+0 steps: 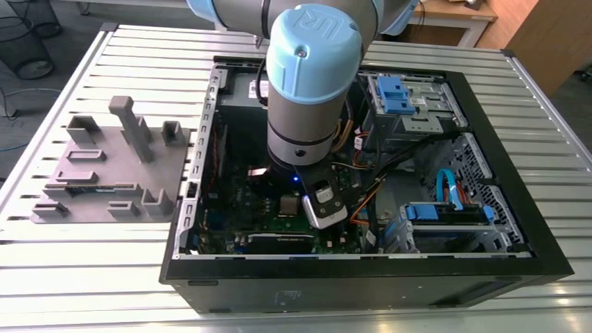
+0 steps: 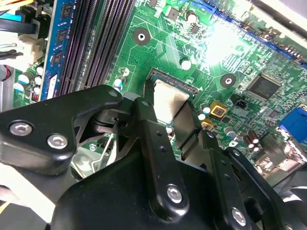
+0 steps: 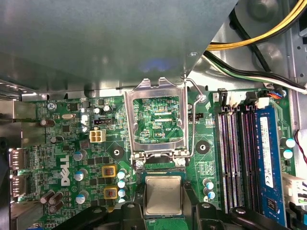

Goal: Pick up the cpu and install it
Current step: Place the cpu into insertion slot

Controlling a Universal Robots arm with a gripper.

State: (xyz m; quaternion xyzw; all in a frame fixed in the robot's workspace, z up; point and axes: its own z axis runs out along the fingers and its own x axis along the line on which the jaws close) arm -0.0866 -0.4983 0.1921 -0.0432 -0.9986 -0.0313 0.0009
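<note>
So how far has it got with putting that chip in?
Picking up looks done: the cpu sits between the fingers of the gripper, down at the open socket. The socket's metal frame stands flipped up, not clamped. Whether the cpu is fully seated I cannot tell, and the gripper has not let go.

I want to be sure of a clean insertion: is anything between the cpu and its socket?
Nothing visible. The cpu, held by the hand, is right at the socket; the metal retention frame is swung open, away from it.
</note>
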